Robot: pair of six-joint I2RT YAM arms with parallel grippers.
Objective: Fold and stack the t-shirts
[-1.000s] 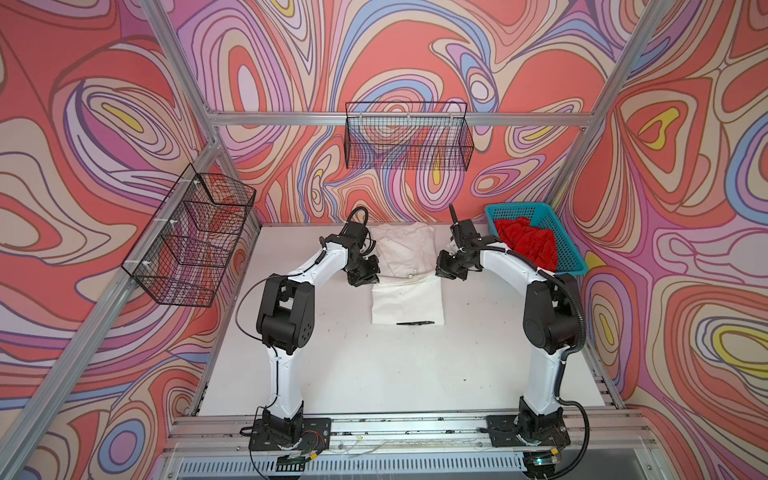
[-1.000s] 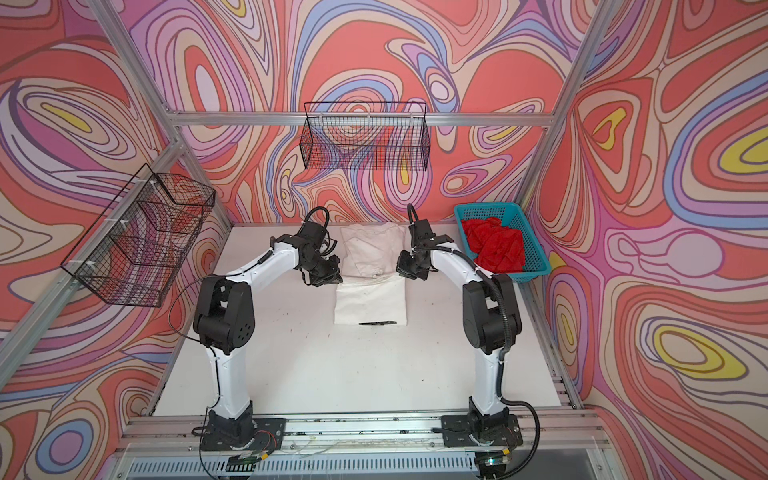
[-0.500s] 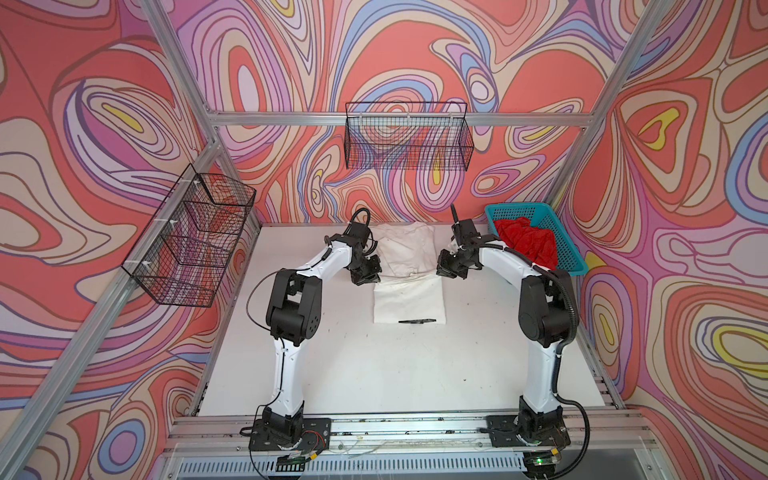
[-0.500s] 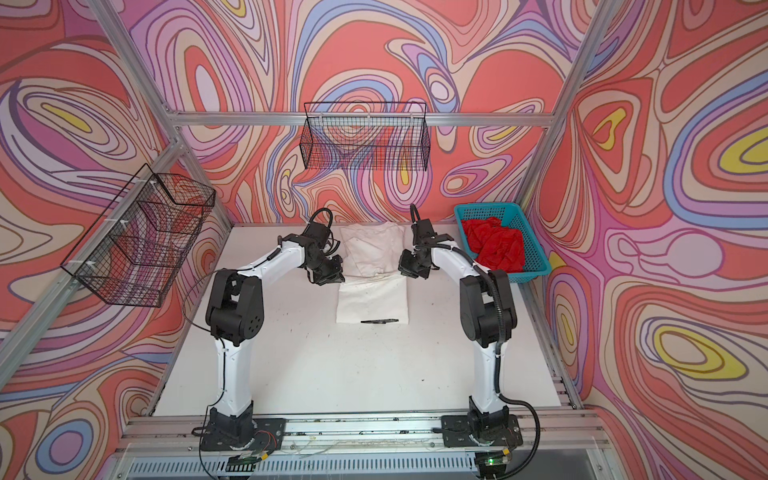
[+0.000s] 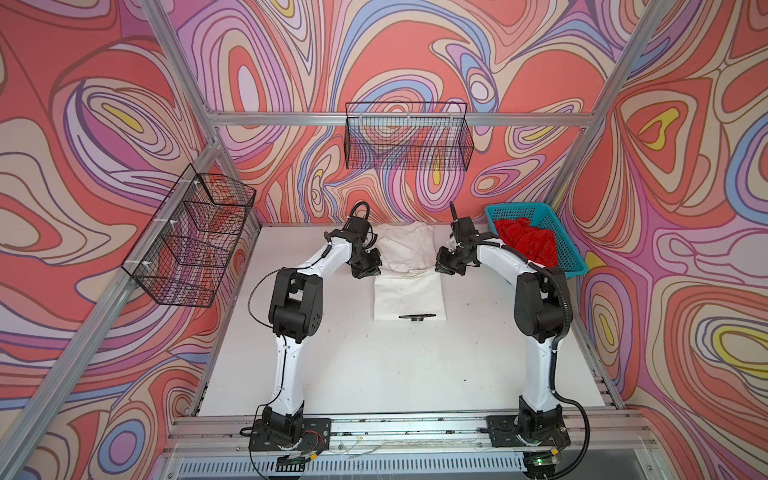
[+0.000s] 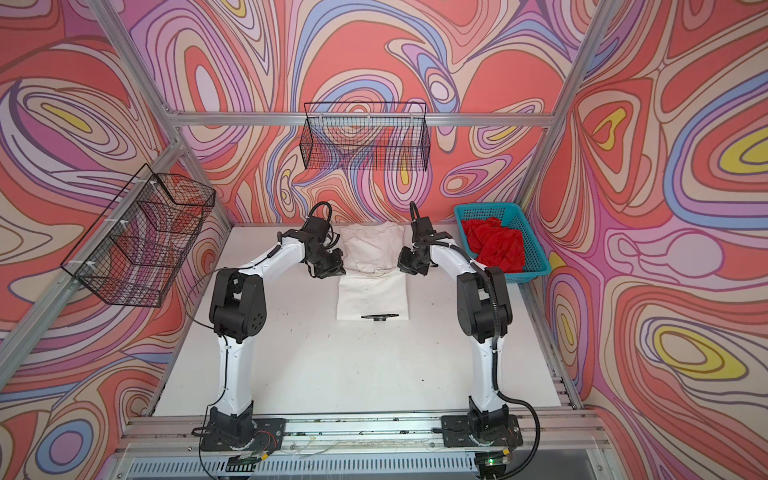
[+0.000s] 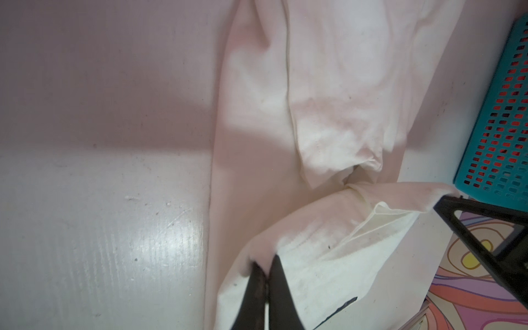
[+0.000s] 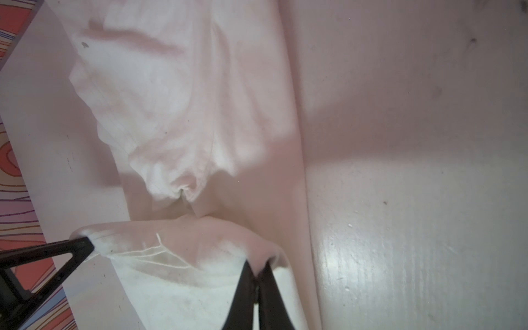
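With our left end effector (image 7: 264, 267) and right end effector (image 8: 257, 270) each clenched on a corner of the white t-shirt (image 5: 409, 266) stretched between them (red t-shirt (image 5: 528, 245) beyond the right one), uneven pulling could skew the fold.

A white t-shirt (image 5: 409, 282) with faint dark specks is seen on the white desk (image 5: 374, 365). A bright red t-shirt (image 5: 528, 241) is shown in a teal lattice basket (image 5: 569, 253). Walls (image 5: 415, 62) are patterned in swirling coral, lilac and yellow.
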